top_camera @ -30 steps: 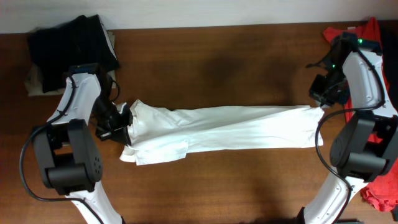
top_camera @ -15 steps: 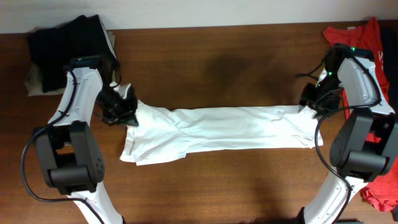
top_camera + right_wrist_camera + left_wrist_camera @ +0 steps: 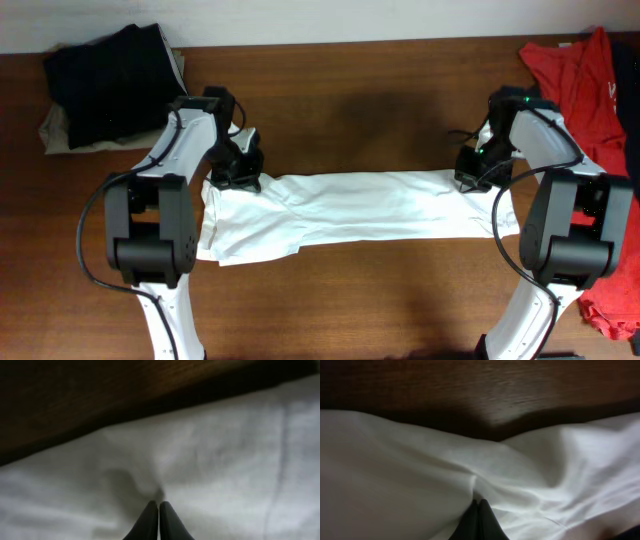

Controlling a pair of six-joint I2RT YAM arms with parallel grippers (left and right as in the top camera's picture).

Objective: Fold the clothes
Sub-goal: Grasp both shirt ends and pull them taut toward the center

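Note:
The white T-shirt lies folded lengthwise as a long strip across the middle of the wooden table; its graphic is hidden. My left gripper is at the strip's upper left end. In the left wrist view its fingers are closed together, with white cloth puckered at the tips. My right gripper is at the strip's upper right end. In the right wrist view its fingers are also closed, with a pinch of white cloth at the tips.
A stack of black and beige folded garments sits at the back left corner. A red shirt lies at the back right, and more red cloth at the front right. The table's back edge meets a white wall.
Both grippers have moved inward along the shirt's far edge, from its outer ends toward the middle. The shirt's ends stayed about where they were and the strip looks about as long.

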